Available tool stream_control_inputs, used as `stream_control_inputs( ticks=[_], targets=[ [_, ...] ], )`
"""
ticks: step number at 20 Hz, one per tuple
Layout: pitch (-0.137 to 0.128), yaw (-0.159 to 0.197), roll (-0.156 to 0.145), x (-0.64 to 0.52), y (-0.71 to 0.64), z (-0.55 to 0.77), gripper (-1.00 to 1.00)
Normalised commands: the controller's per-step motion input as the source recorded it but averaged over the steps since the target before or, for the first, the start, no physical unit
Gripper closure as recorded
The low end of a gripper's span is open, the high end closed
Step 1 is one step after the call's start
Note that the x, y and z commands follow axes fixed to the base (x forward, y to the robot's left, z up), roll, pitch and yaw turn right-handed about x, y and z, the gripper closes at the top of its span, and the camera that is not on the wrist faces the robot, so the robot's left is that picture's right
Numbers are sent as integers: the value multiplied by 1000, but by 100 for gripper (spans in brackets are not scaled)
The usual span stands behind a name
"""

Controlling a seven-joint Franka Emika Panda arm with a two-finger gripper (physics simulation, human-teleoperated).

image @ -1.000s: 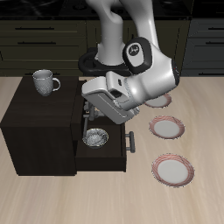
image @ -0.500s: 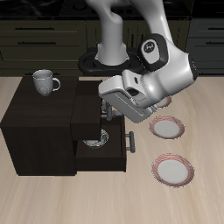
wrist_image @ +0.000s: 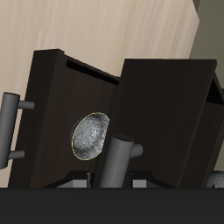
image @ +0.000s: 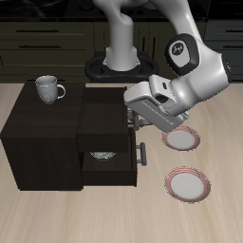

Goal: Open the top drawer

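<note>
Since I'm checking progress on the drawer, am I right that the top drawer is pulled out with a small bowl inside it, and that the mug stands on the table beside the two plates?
Not quite. In the exterior view the mug stands on top of the cabinet, apart from the two plates on the table. The top drawer is pulled out, but the small bowl is inside the lower drawer.

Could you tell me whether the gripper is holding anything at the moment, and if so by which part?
The top drawer seems held: the gripper is at its handle. Its jaws are hidden, so I cannot confirm.

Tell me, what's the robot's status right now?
Gripper at handle of top drawer, grip unclear. Drawer partly out. Lower drawer open beneath, bowl inside.
</note>
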Motion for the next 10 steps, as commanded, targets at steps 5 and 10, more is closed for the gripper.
stream_control_inputs(
  ticks=[5,10],
  targets=[
    [-19,-16,92,-107,563,121,100],
    [-25,-14,129,-195,793,101,100]
  ],
)
